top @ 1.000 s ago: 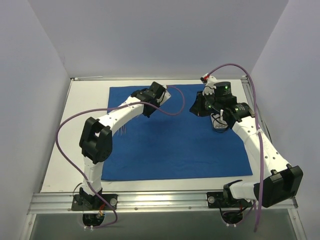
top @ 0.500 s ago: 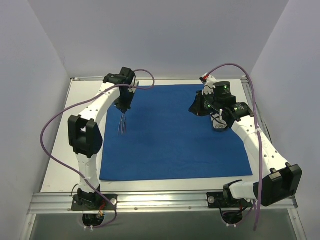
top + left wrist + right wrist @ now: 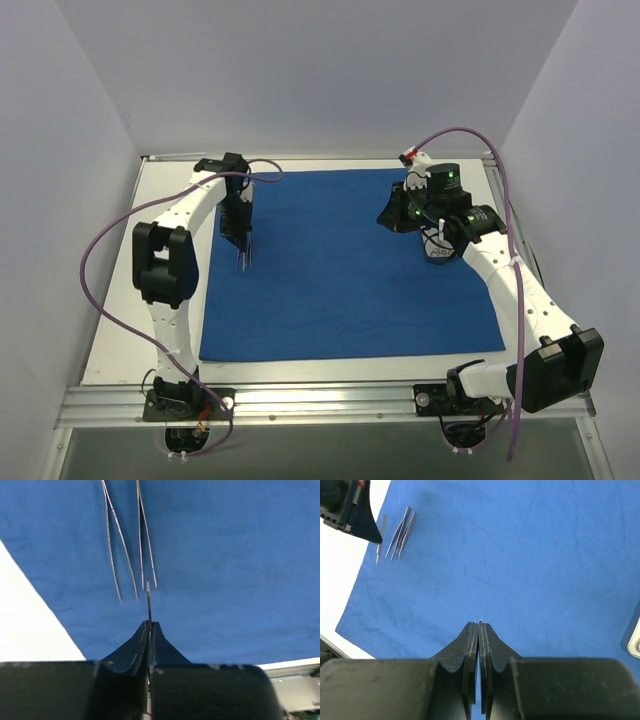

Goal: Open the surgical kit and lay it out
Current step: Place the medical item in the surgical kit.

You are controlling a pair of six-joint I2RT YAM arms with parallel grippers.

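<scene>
On cloth (image 3: 370,270), left | tweezers (image 3: 399,536) lie near–far | left fingers (image 3: 135,647) pinch instrument (image 3: 381,540) | right fingers (image 3: 470,645) closed

White table (image 3: 150,300), walled left, far and right. A metal rail (image 3: 330,400) runs along its near edge.

Lying directly on it is one royal-blue cloth (image 3: 350,270), opened out flat as a large rectangle that covers most of the top. Bare white shows widest on the left, with a strip at the near side and a thin margin at the far side. The cloth sits slightly skewed, its left edge running farther from the table's left side toward the near corner. Faint creases, no folds standing up.
</scene>
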